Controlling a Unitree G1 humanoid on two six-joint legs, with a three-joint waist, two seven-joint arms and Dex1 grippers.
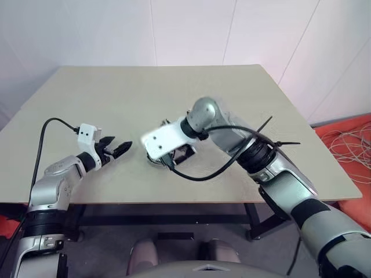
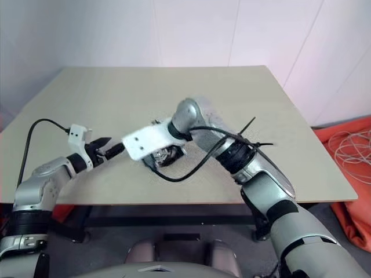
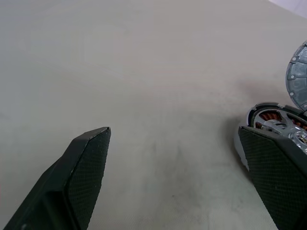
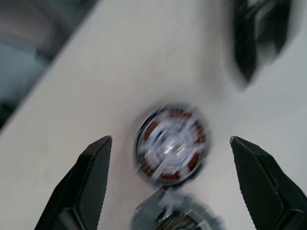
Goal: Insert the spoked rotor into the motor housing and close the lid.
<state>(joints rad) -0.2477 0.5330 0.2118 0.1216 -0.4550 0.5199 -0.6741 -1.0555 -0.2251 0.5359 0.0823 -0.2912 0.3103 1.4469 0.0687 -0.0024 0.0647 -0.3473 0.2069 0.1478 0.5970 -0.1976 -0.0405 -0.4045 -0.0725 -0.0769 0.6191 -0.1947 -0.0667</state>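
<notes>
Table (image 1: 174, 92) first, pale and bare across most of its top. On my left, the left hand (image 1: 116, 149) hangs low over the near part of the table, its two black fingers (image 3: 86, 163) spread wide with nothing between them, pointing toward the middle. In its wrist view I see the motor housing (image 3: 273, 120) just past one fingertip, lying flat on the table, copper windings showing around the ring. The spoked rotor (image 4: 170, 143) sits inside it, silver spokes crossing over the copper. The lid (image 3: 298, 76) shows just beside the housing as a grey disc with small holes near its edge; I cannot tell whether it touches the housing or how it is tilted. Moving right, the right hand (image 4: 170, 184) is above the housing, angled down at it, fingers apart and holding nothing, the housing lying between them in its wrist view. From the head views, the right wrist covers most of these parts.
</notes>
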